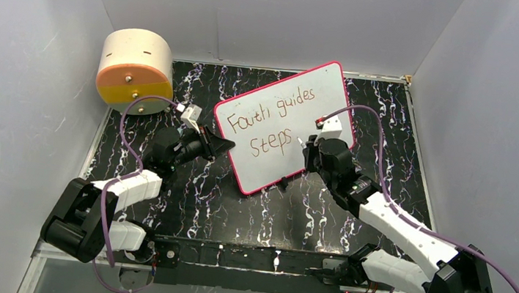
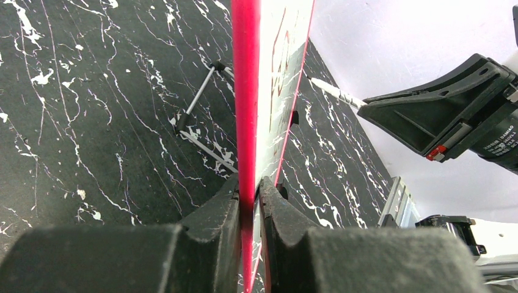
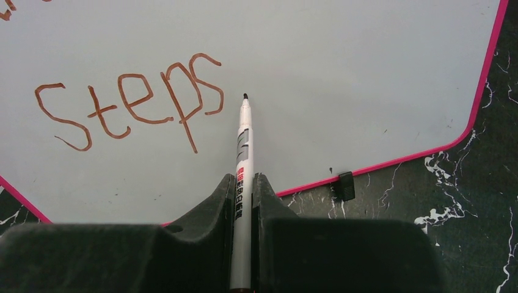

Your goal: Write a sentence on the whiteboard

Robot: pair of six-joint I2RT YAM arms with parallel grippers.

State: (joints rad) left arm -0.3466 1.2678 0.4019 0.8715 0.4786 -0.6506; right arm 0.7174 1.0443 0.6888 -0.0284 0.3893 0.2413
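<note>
On the black white-veined marble-pattern table (image 1: 192, 198), the left gripper (image 2: 250, 201) is pinched narrow on the left edge of the large white rectangular whiteboard with a thin pink-red frame (image 1: 321, 94). The board sits mid-table, turned askew. To its right, the right gripper (image 3: 243, 183) is clamped on a slim white marker pen (image 3: 242, 146), whose dark tip is just right of the last "s" of the brownish-red handwritten sentence "Faith guides Steps" (image 1: 270, 145). A round tan-and-orange drum (image 1: 135, 70) stands at the far left.
</note>
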